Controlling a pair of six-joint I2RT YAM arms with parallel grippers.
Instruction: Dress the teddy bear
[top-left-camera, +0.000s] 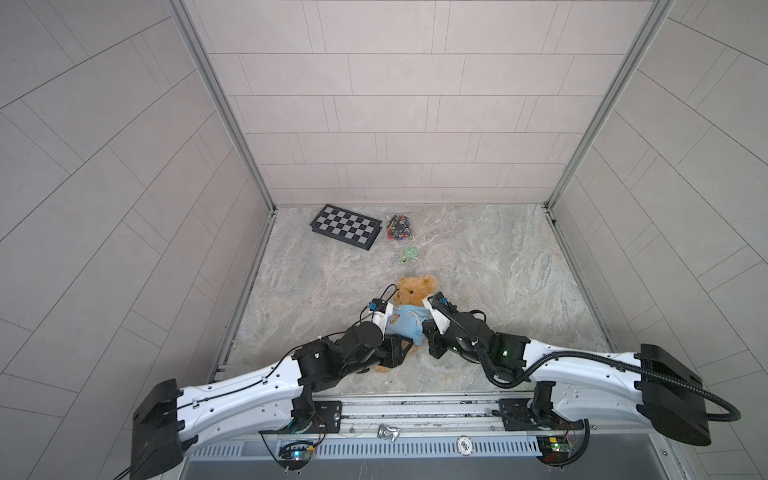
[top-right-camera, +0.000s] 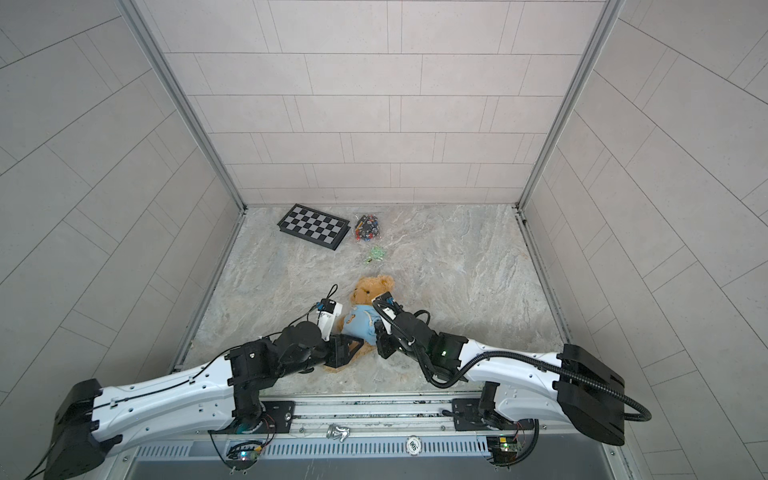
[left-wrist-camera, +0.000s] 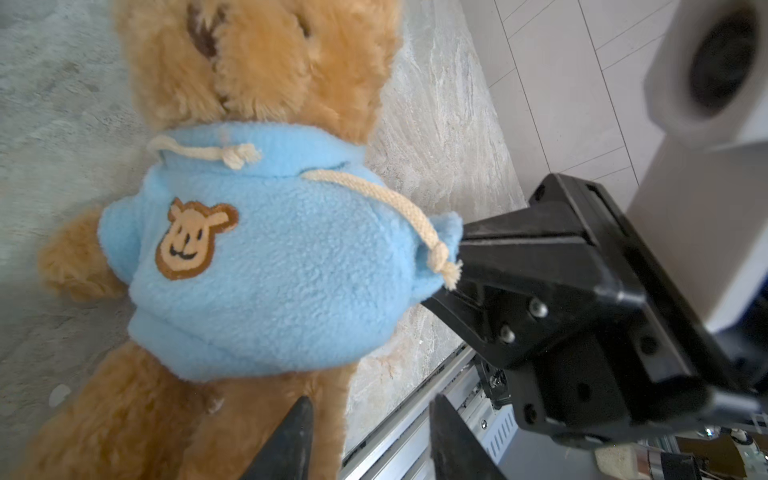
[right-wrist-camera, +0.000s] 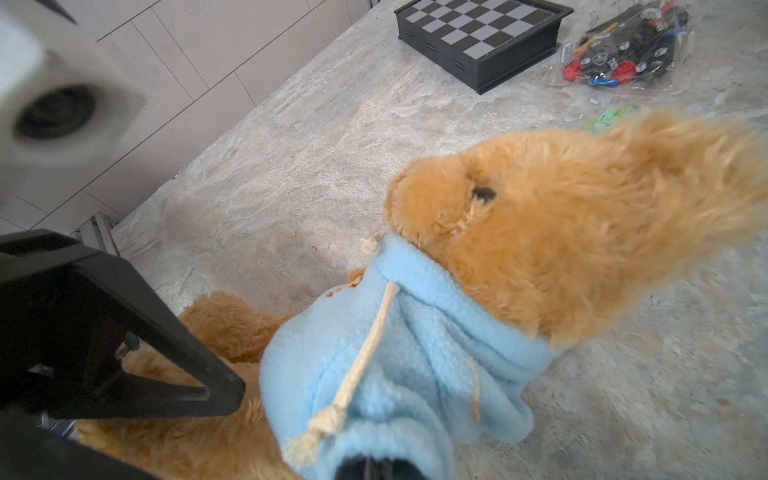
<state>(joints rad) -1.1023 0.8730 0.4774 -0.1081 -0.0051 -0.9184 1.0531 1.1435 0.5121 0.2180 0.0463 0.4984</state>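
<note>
The golden-brown teddy bear (top-left-camera: 415, 287) (top-right-camera: 370, 287) lies on its back on the marble table, head toward the back wall. It wears a light blue hoodie (left-wrist-camera: 266, 266) (right-wrist-camera: 415, 357) with a bear-face patch (left-wrist-camera: 191, 239); its legs are bare. My left gripper (left-wrist-camera: 372, 415) (top-left-camera: 409, 347) is open by the bear's legs, one finger (left-wrist-camera: 299, 432) over a furry leg and the other over the table edge. My right gripper (right-wrist-camera: 374, 471) (top-left-camera: 426, 332) is shut on the hoodie's sleeve cuff, its tips buried in the fleece.
A black-and-white chessboard box (top-left-camera: 345, 226) (right-wrist-camera: 478, 33) and a clear bag of small coloured parts (top-left-camera: 399, 227) (right-wrist-camera: 623, 45) lie near the back wall. Green bits (top-left-camera: 409, 253) lie just beyond the bear's head. A metal rail (top-left-camera: 415, 409) runs along the table's front edge.
</note>
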